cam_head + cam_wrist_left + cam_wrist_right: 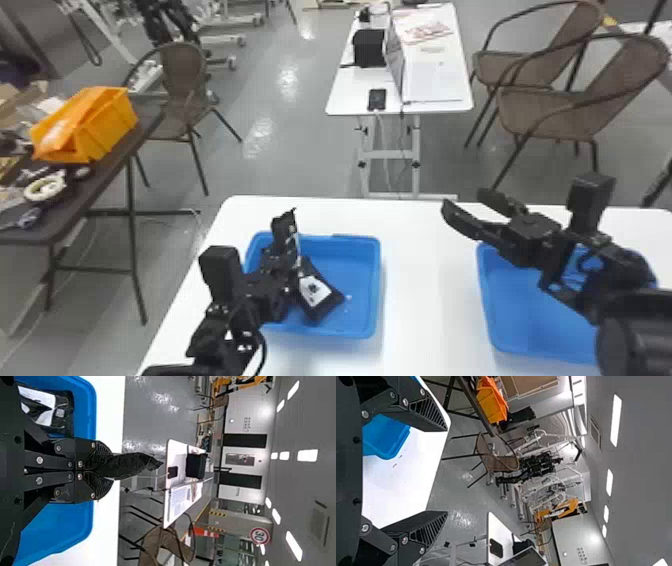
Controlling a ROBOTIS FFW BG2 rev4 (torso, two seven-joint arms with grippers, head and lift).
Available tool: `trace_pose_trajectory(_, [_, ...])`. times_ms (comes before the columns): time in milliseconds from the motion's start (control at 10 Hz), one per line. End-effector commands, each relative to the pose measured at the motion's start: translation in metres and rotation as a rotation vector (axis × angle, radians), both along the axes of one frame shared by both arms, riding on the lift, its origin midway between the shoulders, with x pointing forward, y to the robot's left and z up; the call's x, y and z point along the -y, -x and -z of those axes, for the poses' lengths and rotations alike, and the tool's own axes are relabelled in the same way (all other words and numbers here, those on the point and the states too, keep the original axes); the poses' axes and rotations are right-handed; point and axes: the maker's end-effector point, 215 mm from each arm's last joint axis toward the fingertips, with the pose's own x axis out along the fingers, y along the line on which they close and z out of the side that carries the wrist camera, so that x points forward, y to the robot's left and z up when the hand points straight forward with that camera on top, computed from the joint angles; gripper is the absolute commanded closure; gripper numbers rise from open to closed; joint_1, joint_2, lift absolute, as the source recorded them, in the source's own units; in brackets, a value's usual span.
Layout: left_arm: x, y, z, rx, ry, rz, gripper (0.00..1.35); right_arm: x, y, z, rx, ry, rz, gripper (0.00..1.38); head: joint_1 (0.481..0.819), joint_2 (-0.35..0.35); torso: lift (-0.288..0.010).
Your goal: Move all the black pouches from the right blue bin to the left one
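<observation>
Right, your crumpled, shiny black pouch (132, 465) is pinched between the fingers of your left claw (283, 250), jutting out beyond their tips. The two fingers are closed together around its near end, and in the head view it points up and away from you above the left bin.

Below, just beside that claw on its right-hand side, you have a flat black pouch with a white label (317, 292). It lies slantwise in the left blue plastic bin (367, 320); whether the claw touches it, you cannot tell from here.

Well apart, your right claw (462, 199) has its fingers spread wide with nothing between them. It hangs over the far left part of the right blue plastic bin (492, 325), and its arm crosses above the same bin.

Both bins sit on your white table (425, 300). Farther out you have a second white table (345, 100) ahead, brown chairs on either side of it, and an orange plastic bin (112, 125) on a dark table (95, 185) to the left.
</observation>
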Motion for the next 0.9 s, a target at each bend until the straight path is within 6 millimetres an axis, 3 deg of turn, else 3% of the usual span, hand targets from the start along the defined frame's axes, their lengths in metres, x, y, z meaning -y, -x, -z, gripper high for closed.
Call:
trace_pose_trajectory(0, [0.000,0.004,0.021,-0.034,-0.029,0.016,1.22,0.006,0.001,0.004,-0.007,0.006,0.009,0.31,0.695,0.165,0.000])
trace_pose_trajectory(100, [0.001,0.005,0.026,-0.046,-0.025,0.018,1.12,0.007,0.002,0.007,-0.012,0.012,0.009,0.31,0.695,0.159,0.000])
trace_pose_trajectory(300, [0.006,0.001,0.008,0.041,0.048,0.029,0.01,0.010,0.004,0.011,-0.016,0.024,0.012,0.31,0.695,0.154,0.000])
trace_pose_trajectory(600, [0.010,-0.001,-0.071,0.299,0.149,0.018,0.04,0.027,0.017,0.014,0.017,0.045,0.036,0.31,0.695,0.136,0.000])
trace_pose_trajectory(800, [-0.011,0.030,-0.095,0.377,0.119,-0.061,0.05,0.058,0.045,0.019,0.056,0.081,0.167,0.31,0.695,0.125,0.000])
